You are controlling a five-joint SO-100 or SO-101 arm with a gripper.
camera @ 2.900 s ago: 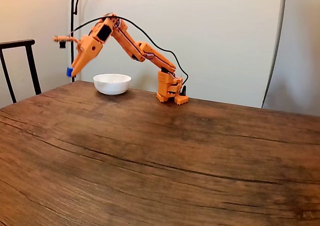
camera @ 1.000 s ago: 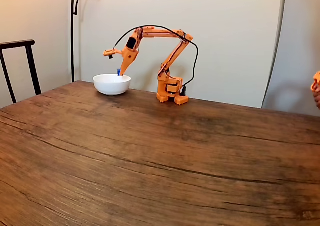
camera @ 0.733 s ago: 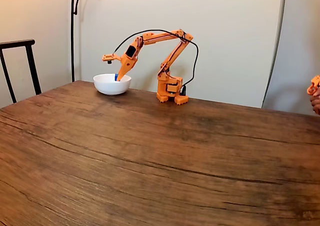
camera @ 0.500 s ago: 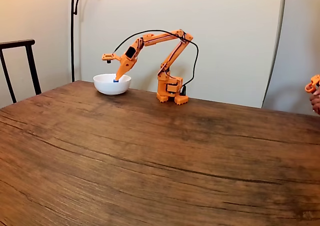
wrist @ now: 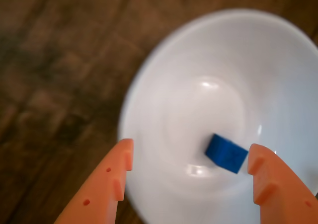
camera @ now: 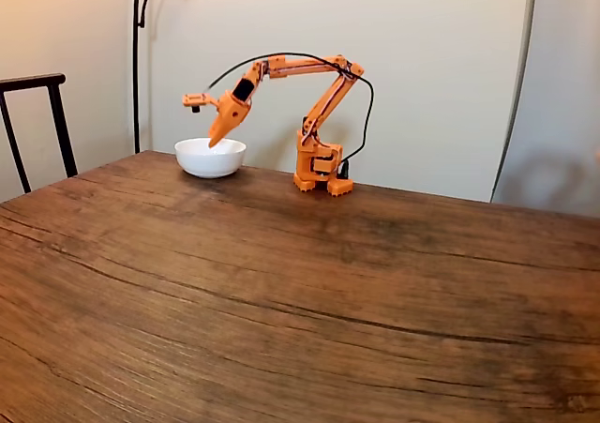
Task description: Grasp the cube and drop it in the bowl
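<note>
Dark wooden bench (camera: 309,292) planks run toward a pale wall, with the white bowl (camera: 210,157) near the far left corner beside the arm's base. We see the cube (wrist: 226,153) lying free on the bowl's (wrist: 164,85) floor, tilted, below and between our fingers (wrist: 112,177), nearer the right one in the wrist view. We hold the gripper (wrist: 191,172) spread wide and empty. Our gripper (camera: 215,143) hangs just above the rim, arm arched high over from the base. We judge the drop made.
</note>
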